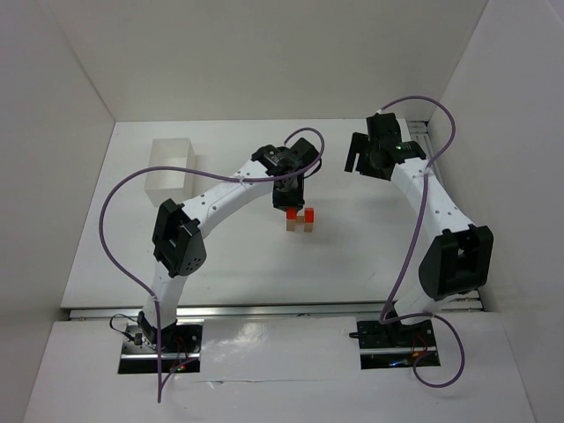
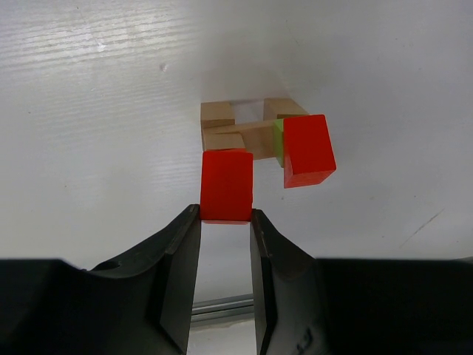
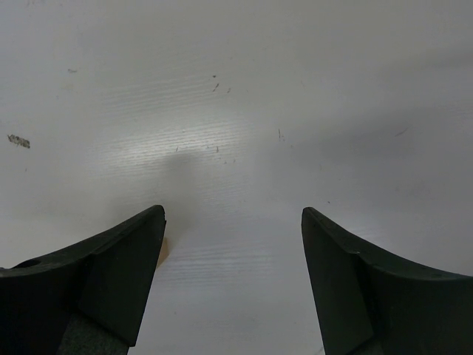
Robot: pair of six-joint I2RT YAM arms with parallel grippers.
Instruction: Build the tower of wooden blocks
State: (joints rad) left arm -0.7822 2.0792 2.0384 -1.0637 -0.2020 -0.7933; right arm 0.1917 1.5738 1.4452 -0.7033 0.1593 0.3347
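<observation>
The wood block tower [image 2: 247, 134] stands mid-table: tan blocks at the bottom, a tan beam across them, a lime green block [image 2: 278, 142] and a red block [image 2: 309, 151] at its right end. My left gripper [image 2: 225, 214] is shut on a second red block [image 2: 226, 183], pinched at the very fingertips, on top of the tower's left side. From above, that gripper [image 1: 293, 201] hangs right over the tower [image 1: 300, 222]. My right gripper [image 3: 233, 214] is open over bare table with nothing between its fingers, far back on the right [image 1: 354, 156].
A white open box [image 1: 172, 167] stands at the back left. White walls close in the table on three sides. A metal rail [image 1: 264, 310] runs along the near edge. A small tan sliver [image 3: 161, 251] shows beside the right gripper's left finger.
</observation>
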